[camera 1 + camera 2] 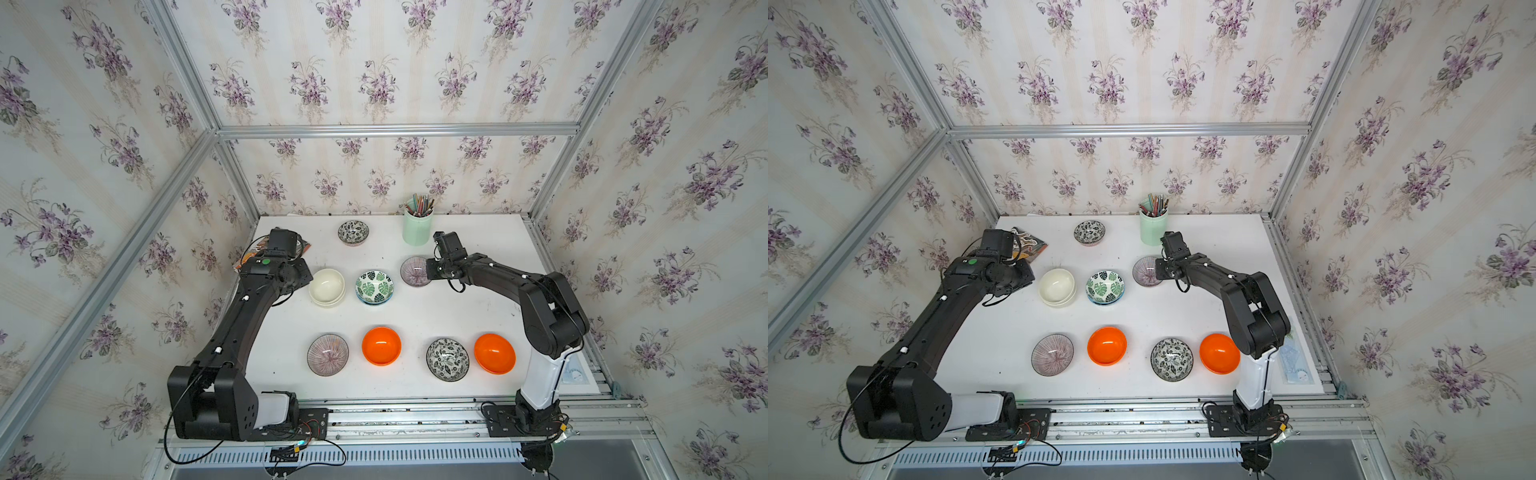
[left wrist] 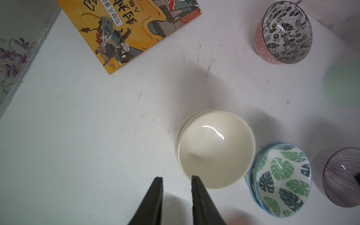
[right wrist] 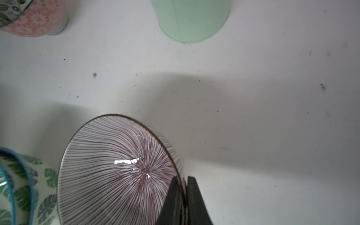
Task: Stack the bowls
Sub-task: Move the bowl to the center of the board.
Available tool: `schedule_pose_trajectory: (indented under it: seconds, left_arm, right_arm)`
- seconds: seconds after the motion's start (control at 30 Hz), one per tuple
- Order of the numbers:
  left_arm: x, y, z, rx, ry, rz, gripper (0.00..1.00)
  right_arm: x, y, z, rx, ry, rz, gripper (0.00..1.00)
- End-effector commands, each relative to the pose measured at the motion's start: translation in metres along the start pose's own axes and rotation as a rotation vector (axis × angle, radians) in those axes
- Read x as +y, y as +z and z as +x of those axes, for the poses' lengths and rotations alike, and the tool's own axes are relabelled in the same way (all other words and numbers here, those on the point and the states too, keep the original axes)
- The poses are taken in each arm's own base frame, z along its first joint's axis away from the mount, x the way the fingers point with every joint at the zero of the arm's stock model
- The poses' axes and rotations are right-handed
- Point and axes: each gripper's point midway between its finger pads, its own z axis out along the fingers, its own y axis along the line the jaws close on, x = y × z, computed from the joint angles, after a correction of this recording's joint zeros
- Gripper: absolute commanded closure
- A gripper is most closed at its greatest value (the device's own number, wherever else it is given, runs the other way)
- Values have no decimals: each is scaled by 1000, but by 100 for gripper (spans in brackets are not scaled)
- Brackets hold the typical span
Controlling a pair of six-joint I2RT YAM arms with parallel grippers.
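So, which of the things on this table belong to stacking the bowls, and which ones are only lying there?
For the job:
- cream bowls, stacked
- leaf bowls, stacked
- far striped bowl, in the right pincer
- near striped bowl
- orange bowls
- black floral bowls

Only lying there:
- mint pencil cup
- picture book
- pale blue sheet

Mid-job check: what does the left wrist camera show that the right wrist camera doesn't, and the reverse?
Only left wrist: the cream bowls, stacked, the picture book, and the left gripper, jaws apart and empty. Only right wrist: the right gripper shut on the rim of the striped bowl. Both: that bowl, the leaf bowls, the floral bowl, the mint cup.
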Motion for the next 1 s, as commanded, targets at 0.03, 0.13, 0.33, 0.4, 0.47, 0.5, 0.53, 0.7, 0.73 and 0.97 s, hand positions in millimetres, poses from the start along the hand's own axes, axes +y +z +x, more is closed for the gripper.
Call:
schedule_pose_trajectory:
  seconds: [0.03,0.13,0.33,0.4,0.47,0.5,0.53,0.7,0.73,0.97]
  left_arm:
    - [-5,0,-5,-12,1,17,70]
    - [-7,0,-7,-10,-1,22,70]
    - [-9,-2,-10,-17,-3,28,70]
    - [-9,-2,-10,-16,-2,27,70]
    - [-9,-2,-10,-19,-2,27,70]
    - [-8,-3,-10,-18,-2,26,70]
    - [-8,-2,-9,-16,-2,25,70]
    - [-7,-3,-10,-19,0,20,70]
    - [-8,-4,-11,-20,0,21,70]
    - [-8,-4,-12,-22,0,23,70]
  right_arm:
    - [13,-10,12,12,-39,-53,100]
    - [16,-14,26,34,-51,-70,100]
    - [20,-14,40,69,-66,-89,100]
    - [23,-12,42,75,-75,-94,100]
    - [24,-11,43,78,-77,-93,100]
    - [24,-10,43,80,-76,-90,100]
    - [24,-9,44,83,-76,-88,99]
    - [22,-6,42,81,-74,-74,94]
    - [22,-7,41,77,-73,-74,93]
    - [20,-18,27,29,-77,-54,73]
